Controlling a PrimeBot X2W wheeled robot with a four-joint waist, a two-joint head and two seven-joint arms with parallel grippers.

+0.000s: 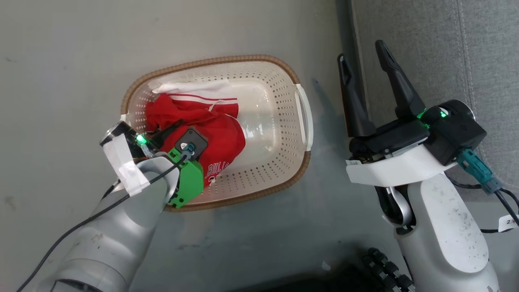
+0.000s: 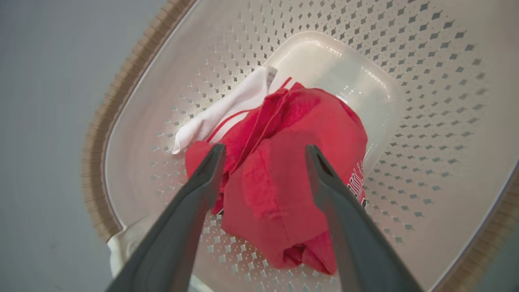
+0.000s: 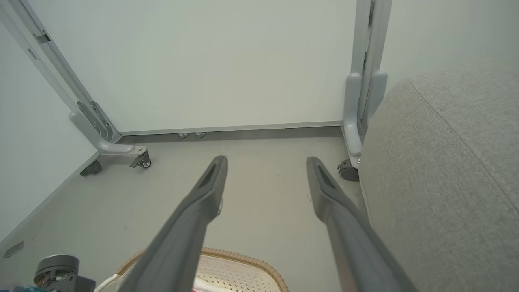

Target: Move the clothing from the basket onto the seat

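Red clothing (image 2: 279, 202) in basket (image 2: 425, 101) beneath left end effector (image 2: 264, 150)

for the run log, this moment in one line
left gripper open over clothing in basket | right gripper open beside seat | nothing held

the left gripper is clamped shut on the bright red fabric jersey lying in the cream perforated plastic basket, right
Not shut. The left wrist view shows the left gripper open, its jaws standing apart over the bright red fabric jersey, which does lie in the cream perforated plastic basket.
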